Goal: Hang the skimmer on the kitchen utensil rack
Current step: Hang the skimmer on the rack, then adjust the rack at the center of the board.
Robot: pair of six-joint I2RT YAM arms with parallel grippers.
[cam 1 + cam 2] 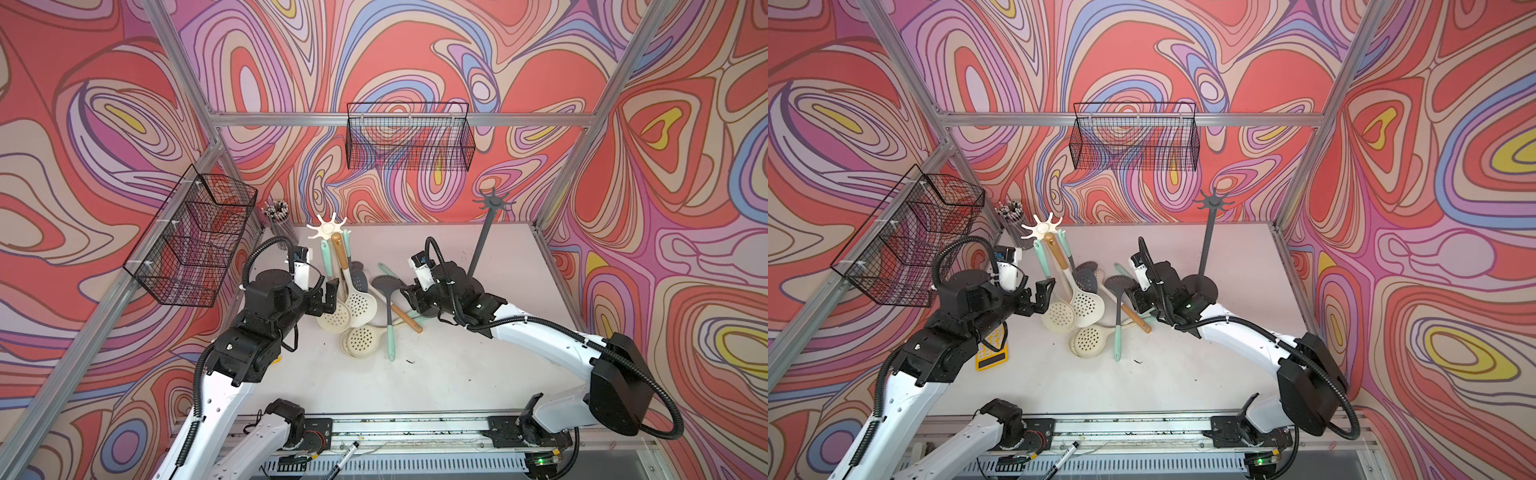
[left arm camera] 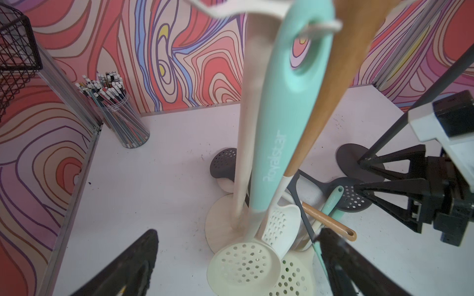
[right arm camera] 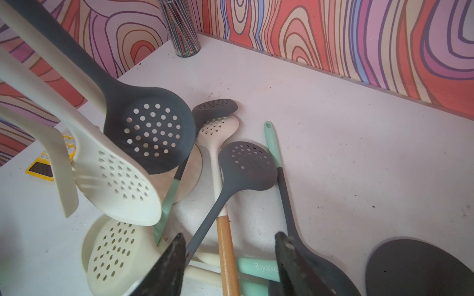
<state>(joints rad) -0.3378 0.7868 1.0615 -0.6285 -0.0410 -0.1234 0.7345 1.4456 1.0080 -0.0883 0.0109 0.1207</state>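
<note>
Skimmer (image 2: 277, 128) with the mint handle hangs by its hole on a hook (image 2: 323, 25) of the cream rack (image 1: 328, 227). Left gripper (image 1: 326, 298), jaws wide apart, sits just beside it; a careless pull-back could knock it off or tip the rack. Right gripper (image 3: 229, 235), jaws apart and seemingly empty, hovers over loose utensils (image 3: 246, 164).

Walls (image 1: 685, 124) on three sides: printed swirls in red, pink and lilac, some yellow. Aluminium frame (image 1: 291, 119) runs up the corners and across the back. Back wire basket (image 1: 409, 137) hangs on that rail, side wire basket (image 1: 191, 237) on the side rail (three compartments). White tabletop (image 1: 415, 374), specked, evenly lit.
</note>
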